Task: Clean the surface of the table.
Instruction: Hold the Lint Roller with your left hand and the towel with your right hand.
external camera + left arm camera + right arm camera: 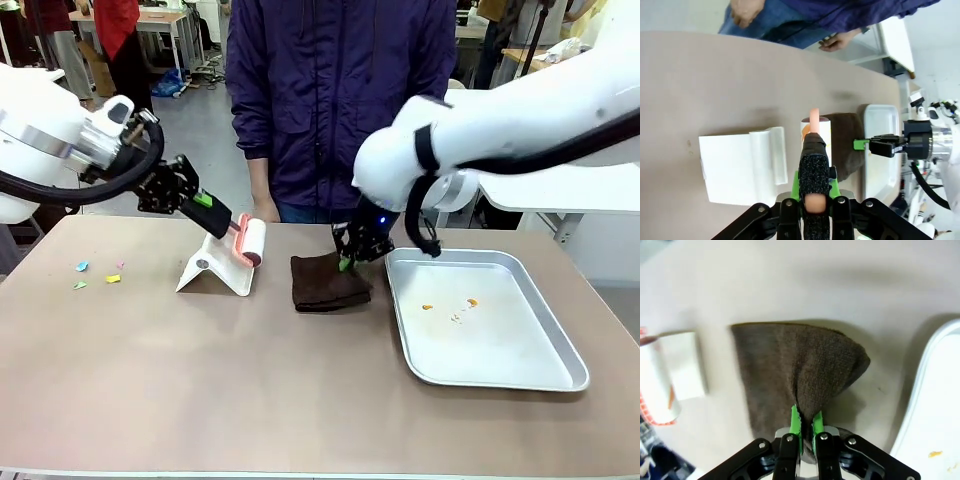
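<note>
table [150, 380], right pincer [346, 263] pinching cloth [322, 286]

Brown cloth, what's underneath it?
Only the table shows around it; the right gripper pinches one edge of the brown cloth. The tabletop beneath is covered, so any debris there cannot be seen.

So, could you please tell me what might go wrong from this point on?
1. The right jaws pinch just a raised fold of the brown cloth, close to the steel tray; wiping may bunch it or snag the rim.
2. The left jaws clamp the lint roller by its handle, right by the white stand; swinging it could topple the stand.
3. The coloured scraps on the table lie far left, easily missed.
</note>
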Motion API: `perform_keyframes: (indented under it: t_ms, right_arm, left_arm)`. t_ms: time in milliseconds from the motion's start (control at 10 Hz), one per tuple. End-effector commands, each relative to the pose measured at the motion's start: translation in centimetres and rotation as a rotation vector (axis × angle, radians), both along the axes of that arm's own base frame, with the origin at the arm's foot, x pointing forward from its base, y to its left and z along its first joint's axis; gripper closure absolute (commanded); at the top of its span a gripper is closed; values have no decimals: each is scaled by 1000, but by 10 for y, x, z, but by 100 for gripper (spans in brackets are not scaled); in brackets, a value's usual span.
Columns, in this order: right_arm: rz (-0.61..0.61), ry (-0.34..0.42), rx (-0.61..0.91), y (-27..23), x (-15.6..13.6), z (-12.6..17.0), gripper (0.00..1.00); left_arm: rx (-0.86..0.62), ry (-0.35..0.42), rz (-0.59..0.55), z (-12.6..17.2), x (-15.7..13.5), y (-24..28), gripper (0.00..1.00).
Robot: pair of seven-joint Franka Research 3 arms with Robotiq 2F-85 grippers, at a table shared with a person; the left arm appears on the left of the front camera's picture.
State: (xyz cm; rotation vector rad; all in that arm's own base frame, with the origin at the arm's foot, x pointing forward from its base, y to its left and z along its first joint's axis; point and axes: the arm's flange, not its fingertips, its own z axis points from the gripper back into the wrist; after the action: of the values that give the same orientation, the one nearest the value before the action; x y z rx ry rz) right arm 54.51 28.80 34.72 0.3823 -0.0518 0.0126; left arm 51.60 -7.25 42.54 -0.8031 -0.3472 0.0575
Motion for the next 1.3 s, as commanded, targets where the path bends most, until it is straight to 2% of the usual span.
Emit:
perform_keyframes:
  t_ms: [0, 100, 200, 300, 400, 500, 700, 800, 1000, 1200]
  right_arm:
    - [110, -18, 289, -61, -31, 32, 100]
    - [140, -68, 431, -84, -42, 46, 100]
    - [147, -126, 572, -106, -56, 57, 100]
    - [184, -146, 697, -127, -74, 66, 100]
    - [216, -161, 800, -150, -92, 71, 100]
    - [201, -145, 889, -178, -107, 77, 100]
    - [131, -157, 1051, -252, -142, 87, 100]
    - [60, -206, 1128, -295, -161, 92, 100]
    - [-37, -218, 1165, -353, -186, 97, 100]
    - [-115, -215, 1207, -408, -203, 84, 100]
  left_arm:
    - [-129, -39, -2, 19, -37, 24, 100]
    - [-174, -46, 15, 28, -54, 39, 100]
    - [-204, -60, -21, 35, -72, 56, 100]
    - [-262, -65, -90, 39, -95, 81, 100]
    - [-302, -72, -73, 41, -115, 107, 100]
    - [-363, -64, -93, 40, -137, 138, 100]
    - [-410, -89, 9, 21, -168, 210, 100]
    - [-472, -101, 45, 4, -181, 248, 100]
    - [-514, -119, 63, -11, -207, 280, 100]
    - [-515, -83, 149, -28, -225, 305, 100]
